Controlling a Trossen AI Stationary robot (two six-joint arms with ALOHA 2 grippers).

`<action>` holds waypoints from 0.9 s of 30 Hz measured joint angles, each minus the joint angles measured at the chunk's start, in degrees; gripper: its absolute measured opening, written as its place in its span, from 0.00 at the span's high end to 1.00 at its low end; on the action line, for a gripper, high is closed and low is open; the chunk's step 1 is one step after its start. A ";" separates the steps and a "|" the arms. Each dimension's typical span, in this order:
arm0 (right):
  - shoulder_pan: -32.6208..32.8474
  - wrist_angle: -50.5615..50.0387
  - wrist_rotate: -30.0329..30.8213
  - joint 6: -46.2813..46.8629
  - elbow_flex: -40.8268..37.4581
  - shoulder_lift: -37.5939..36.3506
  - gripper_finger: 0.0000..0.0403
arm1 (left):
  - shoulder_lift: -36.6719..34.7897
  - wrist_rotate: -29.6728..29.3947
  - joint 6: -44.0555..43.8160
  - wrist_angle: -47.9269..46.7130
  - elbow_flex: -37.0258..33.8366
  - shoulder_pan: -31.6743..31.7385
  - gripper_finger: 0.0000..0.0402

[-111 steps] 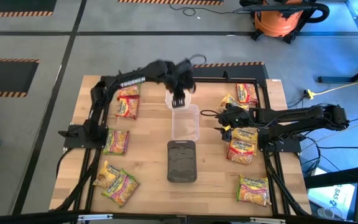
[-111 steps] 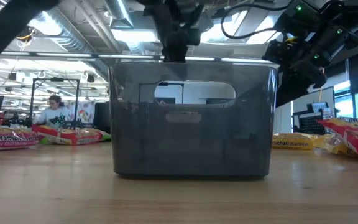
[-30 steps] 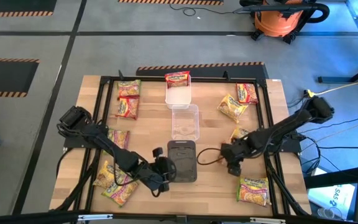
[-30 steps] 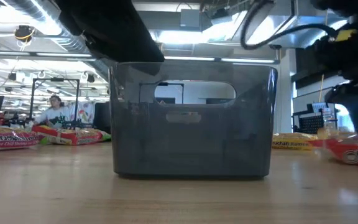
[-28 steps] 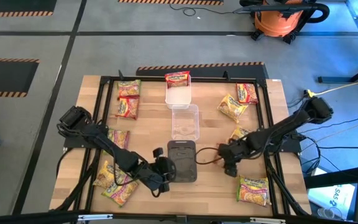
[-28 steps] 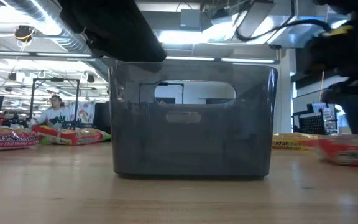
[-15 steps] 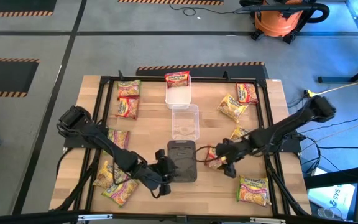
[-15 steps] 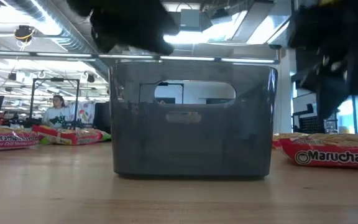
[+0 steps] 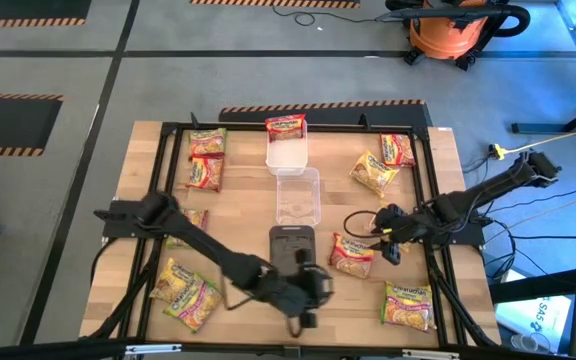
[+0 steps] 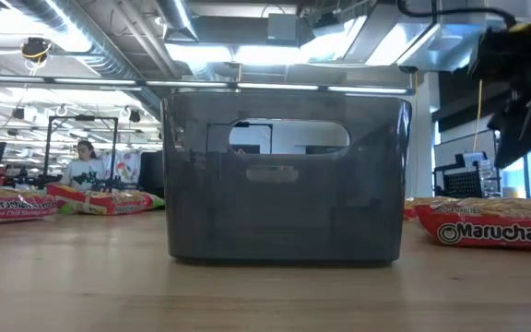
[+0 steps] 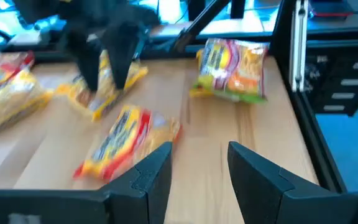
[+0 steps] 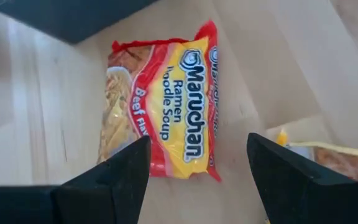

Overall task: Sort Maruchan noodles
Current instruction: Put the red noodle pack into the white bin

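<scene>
From above, the wooden table (image 9: pixel 248 215) carries three trays in a line down its middle: a white one (image 9: pixel 287 154) at the far edge with a red Maruchan packet (image 9: pixel 285 126) on its far end, a clear tray (image 9: pixel 298 196), then a dark tray (image 9: pixel 292 247). A red beef ramen packet (image 9: pixel 352 254) lies flat just right of the dark tray. More packets sit in the left (image 9: pixel 206 160) and right (image 9: pixel 386 161) far corners and along both sides. The left gripper (image 9: pixel 308 290) hangs near the dark tray's near end; the right gripper (image 9: pixel 392 240) is beside the beef packet.

At table height, the dark tray (image 10: pixel 284 175) fills the middle, the beef packet (image 10: pixel 487 224) to its right.

The left wrist view shows spread, empty fingers (image 11: pixel 148 171).

The right wrist view shows wide, empty fingers (image 12: pixel 120 177) above the beef packet (image 12: pixel 163 121).
</scene>
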 joint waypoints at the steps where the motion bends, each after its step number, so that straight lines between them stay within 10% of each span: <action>1: 0.00 1.01 0.04 0.46 -0.95 -0.36 0.39 | 2.03 0.60 0.86 -0.99 2.73 0.76 0.63; 10: -4.12 7.40 -1.88 -0.34 -3.40 1.04 0.35 | 17.13 8.87 2.64 -1.86 18.58 6.16 0.63; 27: -20.54 15.10 -18.02 -11.88 -3.40 14.12 0.22 | 22.53 13.90 2.62 -3.74 19.10 9.12 0.63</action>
